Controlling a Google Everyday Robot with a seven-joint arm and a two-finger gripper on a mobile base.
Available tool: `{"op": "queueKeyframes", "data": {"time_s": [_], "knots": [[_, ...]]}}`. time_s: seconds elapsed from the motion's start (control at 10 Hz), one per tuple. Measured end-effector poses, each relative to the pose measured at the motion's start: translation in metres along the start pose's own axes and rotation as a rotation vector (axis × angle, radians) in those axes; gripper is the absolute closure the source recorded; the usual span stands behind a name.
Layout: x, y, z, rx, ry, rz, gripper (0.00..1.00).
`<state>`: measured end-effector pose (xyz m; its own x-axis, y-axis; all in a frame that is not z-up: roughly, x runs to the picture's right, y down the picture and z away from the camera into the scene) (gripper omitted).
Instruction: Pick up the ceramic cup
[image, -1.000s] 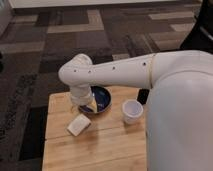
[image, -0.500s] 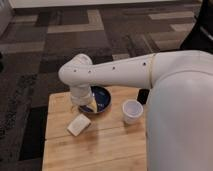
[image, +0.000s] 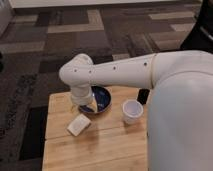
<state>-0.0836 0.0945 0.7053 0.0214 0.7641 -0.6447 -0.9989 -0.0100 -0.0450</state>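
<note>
While the white robot arm (image: 120, 72) lay stretched leftward over the light wooden table (image: 100, 150), its gripper (image: 84, 104) hung below the bent wrist, at the left rim of the wide shallow dark-blue bowl (image: 104, 99). Gripper mostly hidden by the wrist housing; could not tell how far open it was or whether it held anything. Small plain white ceramic cup (image: 132, 111) stood upright on the table just right of the bowl, apart from it and well clear of the gripper. Pale rectangular block (image: 79, 125) lay flat on the wood, in front of the bowl to its left. Small dark object (image: 143, 96) sat just behind the cup. Patterned grey carpet (image: 50, 45) around the table.
</note>
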Motion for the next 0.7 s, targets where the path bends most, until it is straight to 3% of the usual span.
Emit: {"op": "queueKeyframes", "data": {"time_s": [0.3,0.7], "knots": [[-0.003,-0.028,-0.007,-0.033,-0.009,0.031,0.35],[-0.001,-0.102,-0.03,-0.013,-0.048,0.091,0.35]]}}
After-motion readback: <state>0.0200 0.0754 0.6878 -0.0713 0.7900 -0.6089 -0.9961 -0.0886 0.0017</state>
